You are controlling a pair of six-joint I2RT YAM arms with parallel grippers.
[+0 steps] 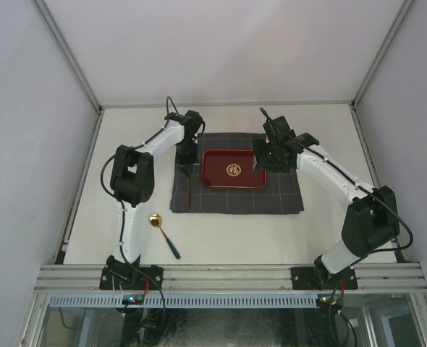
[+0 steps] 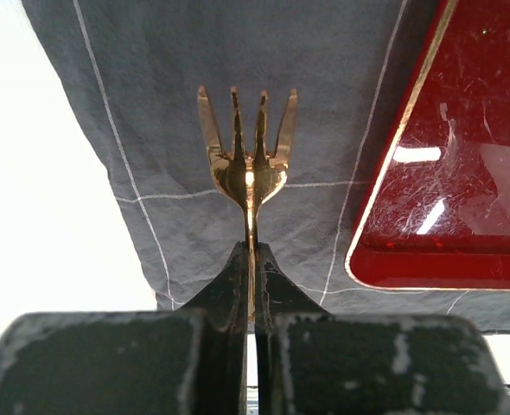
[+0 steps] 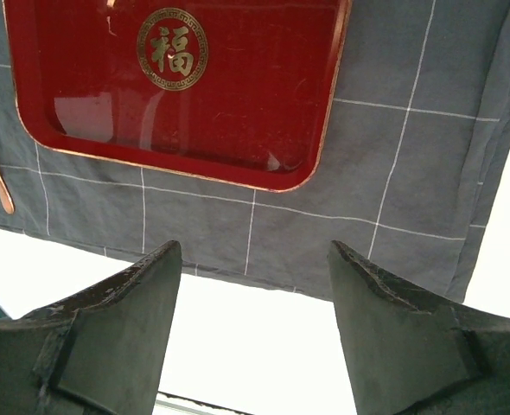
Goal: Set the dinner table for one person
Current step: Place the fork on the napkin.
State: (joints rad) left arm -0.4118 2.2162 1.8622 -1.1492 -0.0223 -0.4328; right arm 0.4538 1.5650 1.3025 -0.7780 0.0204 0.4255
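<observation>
Overhead view of a dinner table [image 1: 271,231], a large off-white top with a metal rail on its near edge. Its long axis runs side to side in front of the two arms. It fills the floor of the walled enclosure, and its middle is covered by a dark grey checked cloth [image 1: 235,201] with a red tray [image 1: 217,173] lying on it.

The left gripper [image 2: 251,259] is clamped tight on the neck of a gold fork [image 2: 248,164]. In the wrist view the tines point away over the cloth, just left of the tray. The handle is hidden between the fingers. From overhead the fork is only a thin dark line running toward the near edge, and whether it touches the cloth cannot be told. The tray is cut off at the right edge of that wrist view.

The right gripper [image 3: 255,251] hangs spread apart and empty over the tray's right side. From overhead its tips are hard to make out against the dark arm.

A spoon [image 1: 163,233] lies on bare tabletop near the left arm.
</observation>
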